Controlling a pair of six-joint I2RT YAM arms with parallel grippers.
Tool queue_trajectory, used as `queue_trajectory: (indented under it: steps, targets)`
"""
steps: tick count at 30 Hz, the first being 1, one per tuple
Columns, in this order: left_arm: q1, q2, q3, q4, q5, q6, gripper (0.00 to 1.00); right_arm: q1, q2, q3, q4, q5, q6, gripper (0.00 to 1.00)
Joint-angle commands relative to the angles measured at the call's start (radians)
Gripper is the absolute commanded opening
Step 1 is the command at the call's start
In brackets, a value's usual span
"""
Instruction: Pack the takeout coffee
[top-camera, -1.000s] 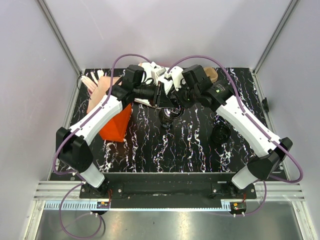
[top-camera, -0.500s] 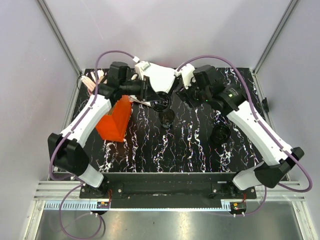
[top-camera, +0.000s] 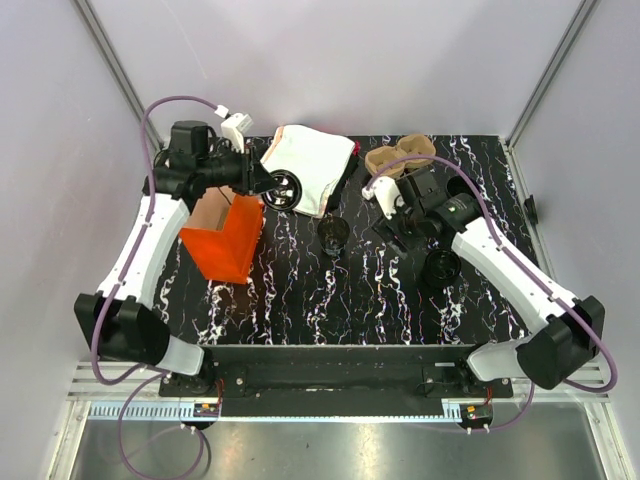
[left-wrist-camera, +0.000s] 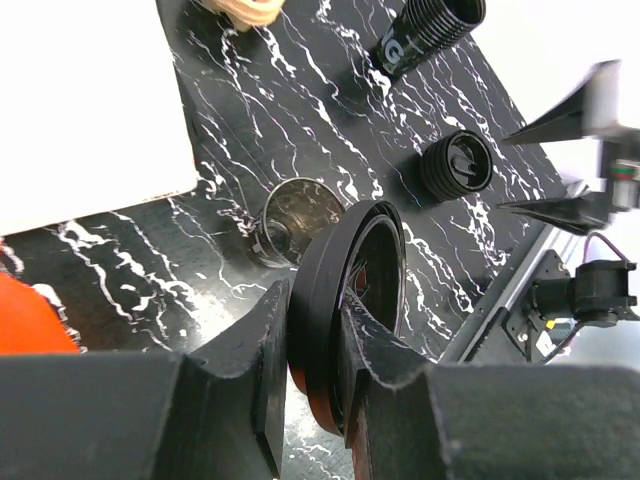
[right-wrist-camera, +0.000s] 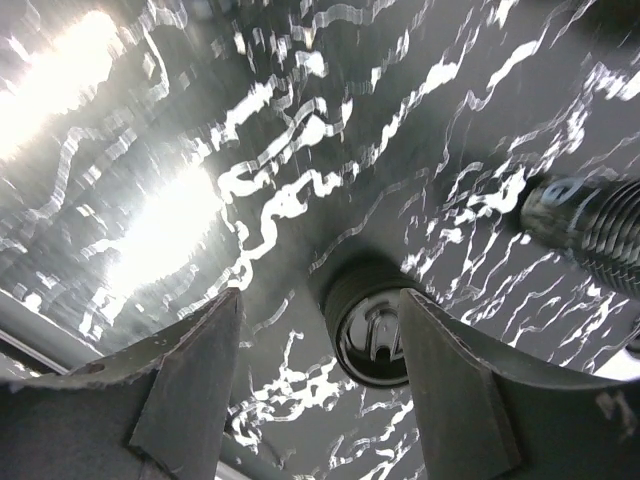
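Bench (top-camera: 300, 300): we see a black marbled top.
White bag (top-camera: 312, 160): at the far edge.
Orange bag (top-camera: 225, 245): left side.
Right gripper (right-wrist-camera: 320, 295): fingers apart, empty.
Left gripper (left-wrist-camera: 318, 350): fingers clamped on the black lid's rim.
Black lid (top-camera: 287, 190): we see it tipped sideways, held between both bags.

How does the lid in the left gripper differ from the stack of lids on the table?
The held lid is off the table, tipped on its side, pinched by the left gripper; the stack of lids stands upright, untouched. The stack of lids has a ribbed wall. Both are black and round.
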Motion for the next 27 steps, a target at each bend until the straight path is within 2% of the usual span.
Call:
queue_trajectory:
  steps: [1,6,12,20,27]
  targets:
    - [0.019,-0.083,0.004,0.011,-0.016,0.038,0.19,-0.061,-0.029,-0.078,0.054,-0.065,-0.109,0.69]
    - [0.023,-0.106,-0.011,0.011,-0.020,0.042,0.19,-0.127,0.015,-0.136,0.091,-0.114,-0.187,0.67]
    - [0.022,-0.130,-0.036,0.019,-0.021,0.043,0.20,-0.141,0.103,-0.159,0.120,-0.148,-0.253,0.65]
    - [0.022,-0.138,-0.054,0.030,-0.015,0.036,0.20,-0.159,0.213,-0.182,0.187,-0.085,-0.313,0.64]
    - [0.023,-0.147,-0.068,0.040,-0.007,0.032,0.20,-0.196,0.200,-0.221,0.187,-0.047,-0.376,0.63]
